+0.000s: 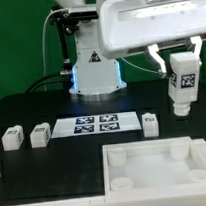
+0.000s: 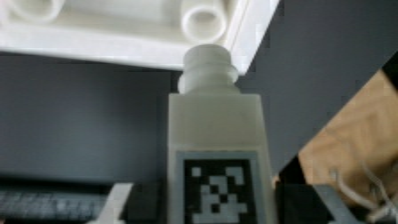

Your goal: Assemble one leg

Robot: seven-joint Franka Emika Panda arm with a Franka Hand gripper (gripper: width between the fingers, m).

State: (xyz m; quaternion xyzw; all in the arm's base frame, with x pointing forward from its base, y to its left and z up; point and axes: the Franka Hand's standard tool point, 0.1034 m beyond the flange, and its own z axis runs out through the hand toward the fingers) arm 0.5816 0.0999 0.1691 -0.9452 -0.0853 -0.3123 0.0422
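My gripper (image 1: 179, 69) is shut on a leg (image 1: 180, 86), a white block with a black-and-white tag on its face and a round peg at its lower end. It holds the leg upright, clear above the table, on the exterior view's right. In the wrist view the leg (image 2: 214, 130) sits between the fingers (image 2: 125, 200), and its peg points toward a round corner socket (image 2: 205, 20) of the large white tray-like part (image 2: 98, 35). The peg is still apart from the socket. The tray-like part (image 1: 147, 174) lies at the front.
Three more legs lie on the black table: two at the exterior view's left (image 1: 12, 138) (image 1: 39, 134) and one to the right of the marker board (image 1: 150, 121). The marker board (image 1: 98, 124) lies in the middle. The robot base (image 1: 94, 72) stands behind it.
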